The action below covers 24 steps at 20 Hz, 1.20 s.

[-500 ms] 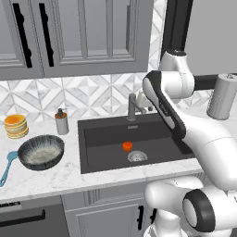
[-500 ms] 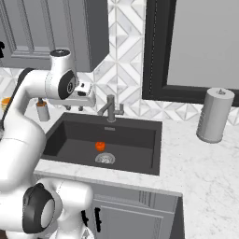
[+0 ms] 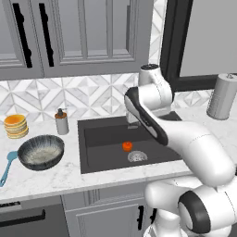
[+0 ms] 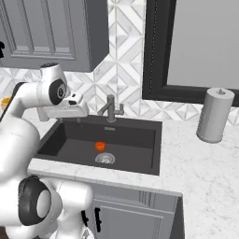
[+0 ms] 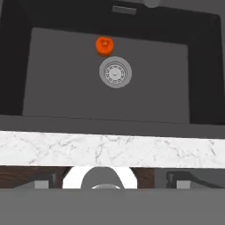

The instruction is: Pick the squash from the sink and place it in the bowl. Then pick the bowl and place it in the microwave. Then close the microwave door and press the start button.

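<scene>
Squash (image 5: pixel 104 45) lay in sink (image 3: pixel 99 159) beside drain (image 5: pixel 115 73), untouched. Bowl (image 3: pixel 40 151) sat empty on counter. My jaws stood apart, holding nothing. All steps remained.

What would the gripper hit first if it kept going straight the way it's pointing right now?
Most likely the sink floor. The open gripper looks down into the basin, and nothing stands in between. The squash and the drain lie farther up the view, off that line, though depth is hard to judge.
</scene>
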{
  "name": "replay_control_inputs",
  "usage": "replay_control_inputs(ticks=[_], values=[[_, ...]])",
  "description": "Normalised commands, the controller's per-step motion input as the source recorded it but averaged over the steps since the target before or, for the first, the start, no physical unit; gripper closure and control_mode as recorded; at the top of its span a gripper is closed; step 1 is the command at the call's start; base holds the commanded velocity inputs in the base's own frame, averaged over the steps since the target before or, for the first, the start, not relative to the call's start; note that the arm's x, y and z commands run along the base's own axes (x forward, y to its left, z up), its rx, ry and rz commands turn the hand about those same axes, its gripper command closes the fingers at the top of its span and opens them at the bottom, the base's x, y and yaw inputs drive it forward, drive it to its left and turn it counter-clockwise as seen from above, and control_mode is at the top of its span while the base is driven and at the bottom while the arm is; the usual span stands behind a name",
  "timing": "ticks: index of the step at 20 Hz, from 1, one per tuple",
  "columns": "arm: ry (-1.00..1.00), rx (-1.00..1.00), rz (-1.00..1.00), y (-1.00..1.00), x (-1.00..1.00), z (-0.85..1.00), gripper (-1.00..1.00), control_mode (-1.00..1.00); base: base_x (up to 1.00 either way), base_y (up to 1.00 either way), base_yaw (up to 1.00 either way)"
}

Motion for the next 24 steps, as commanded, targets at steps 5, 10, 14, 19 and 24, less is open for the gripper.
replay_control_inputs(ticks=[5, 10, 14, 19, 24], values=[[0.21, -0.03, -0.15, 0.42, 0.29, -1.00, -1.00, -1.00, 0.00, 0.00, 0.00], [0.01, 0.00, -0.10, -0.03, 0.44, -0.87, -1.00, -1.00, 0.00, 0.00, 0.00], [-0.02, -0.06, -0.10, -0.01, 0.46, -0.64, -1.00, -1.00, 0.00, 0.00, 0.00], [-0.05, -0.22, -0.15, 0.02, 0.32, -0.44, -1.00, -1.00, 0.00, 0.00, 0.00], [-0.09, -0.16, -0.05, 0.00, 0.05, -0.28, -1.00, -1.00, 0.00, 0.00, 0.00]])
